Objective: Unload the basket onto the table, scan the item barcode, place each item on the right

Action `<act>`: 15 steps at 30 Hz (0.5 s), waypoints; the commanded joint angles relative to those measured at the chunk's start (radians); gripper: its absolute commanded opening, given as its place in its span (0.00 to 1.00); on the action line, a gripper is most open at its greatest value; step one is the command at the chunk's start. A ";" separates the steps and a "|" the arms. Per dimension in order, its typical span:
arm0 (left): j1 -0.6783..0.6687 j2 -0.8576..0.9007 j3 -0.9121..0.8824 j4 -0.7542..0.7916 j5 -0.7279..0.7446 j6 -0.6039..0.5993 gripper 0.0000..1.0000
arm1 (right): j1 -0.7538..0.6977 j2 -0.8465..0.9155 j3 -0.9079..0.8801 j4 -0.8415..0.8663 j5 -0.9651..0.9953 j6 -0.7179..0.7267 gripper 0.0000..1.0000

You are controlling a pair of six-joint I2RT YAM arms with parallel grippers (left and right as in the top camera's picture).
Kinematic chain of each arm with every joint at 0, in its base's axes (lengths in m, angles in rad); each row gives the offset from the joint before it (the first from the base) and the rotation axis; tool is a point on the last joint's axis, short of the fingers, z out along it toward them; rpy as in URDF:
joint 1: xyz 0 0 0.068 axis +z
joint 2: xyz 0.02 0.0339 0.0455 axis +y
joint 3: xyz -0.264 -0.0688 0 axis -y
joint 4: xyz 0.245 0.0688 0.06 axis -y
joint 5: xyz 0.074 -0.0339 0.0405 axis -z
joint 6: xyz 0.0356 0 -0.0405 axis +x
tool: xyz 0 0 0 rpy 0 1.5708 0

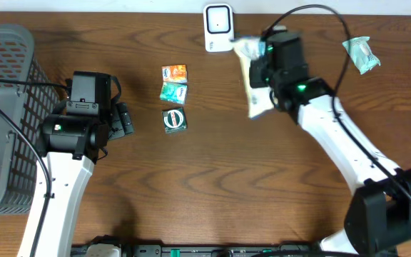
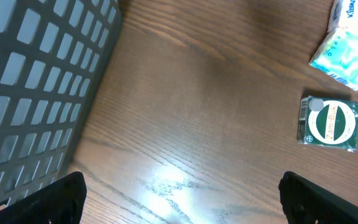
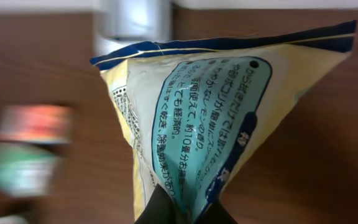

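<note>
My right gripper is shut on a yellow and pale-blue bag with Japanese print, held above the table just right of the white barcode scanner. In the right wrist view the bag fans out from the pinched corner at the gripper, and the scanner is a blur behind its top edge. A barcode strip runs along the bag's left side. My left gripper stands open and holds nothing, over bare wood, left of a small green packet.
A grey plastic basket fills the far left, close to the left arm. Orange, teal and green packets lie in a column at centre. Another teal pack lies at the back right.
</note>
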 commanded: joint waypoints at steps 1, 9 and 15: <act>-0.002 0.003 0.015 -0.003 -0.003 -0.005 0.98 | 0.037 0.045 0.008 -0.030 0.518 -0.168 0.01; -0.002 0.003 0.015 -0.002 -0.003 -0.005 0.98 | 0.049 0.202 0.008 -0.124 0.687 -0.179 0.02; -0.002 0.003 0.015 -0.002 -0.003 -0.005 0.98 | 0.097 0.262 0.008 -0.156 0.687 -0.179 0.08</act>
